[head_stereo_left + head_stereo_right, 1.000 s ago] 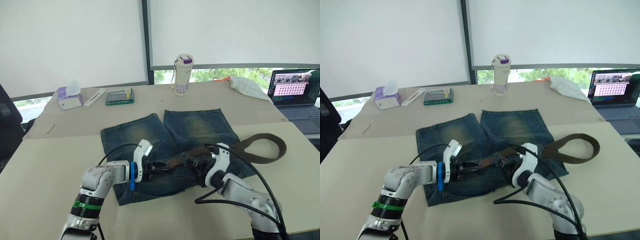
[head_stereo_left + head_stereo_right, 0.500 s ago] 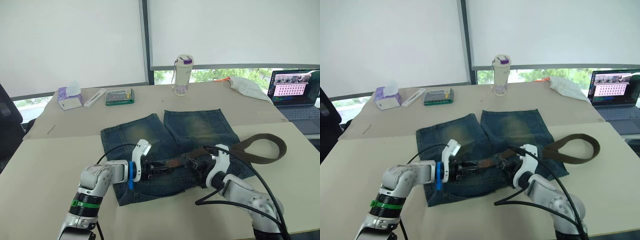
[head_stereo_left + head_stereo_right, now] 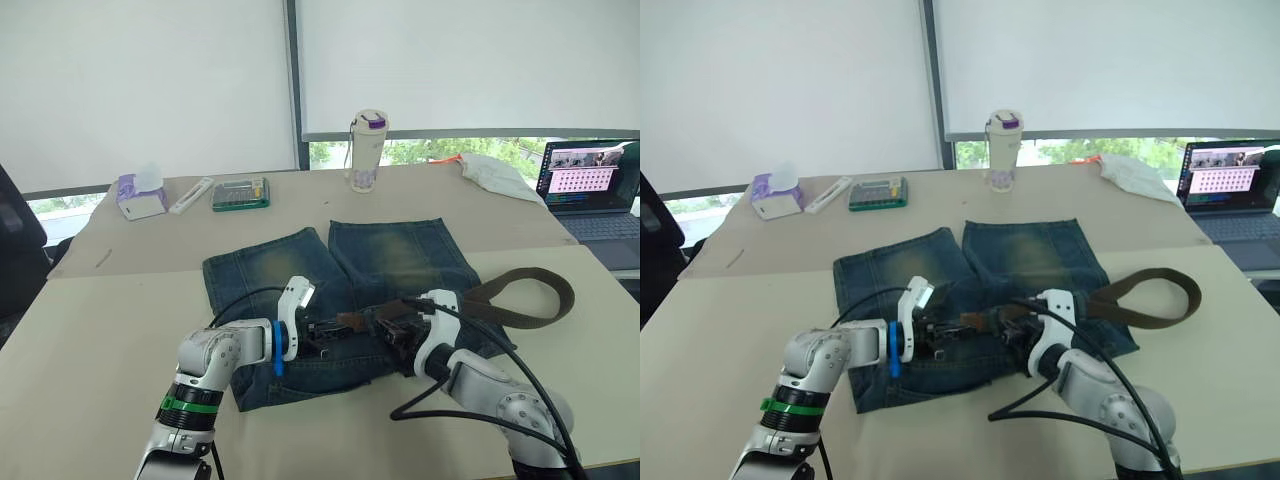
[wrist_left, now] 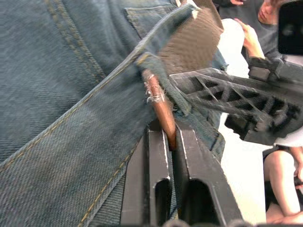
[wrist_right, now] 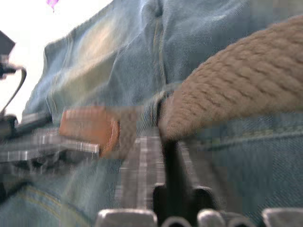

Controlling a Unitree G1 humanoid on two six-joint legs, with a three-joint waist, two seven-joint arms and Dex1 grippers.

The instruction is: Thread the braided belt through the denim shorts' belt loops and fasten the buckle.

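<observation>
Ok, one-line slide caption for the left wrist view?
Left gripper pinching the braided belt tip where it exits a belt loop on the denim shorts.

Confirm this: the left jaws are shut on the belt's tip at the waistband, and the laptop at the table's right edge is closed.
One thing is wrong: the laptop is open, its screen lit, as the left eye view shows. The rest holds: the left gripper is shut on the belt tip at the shorts' waistband.
</observation>
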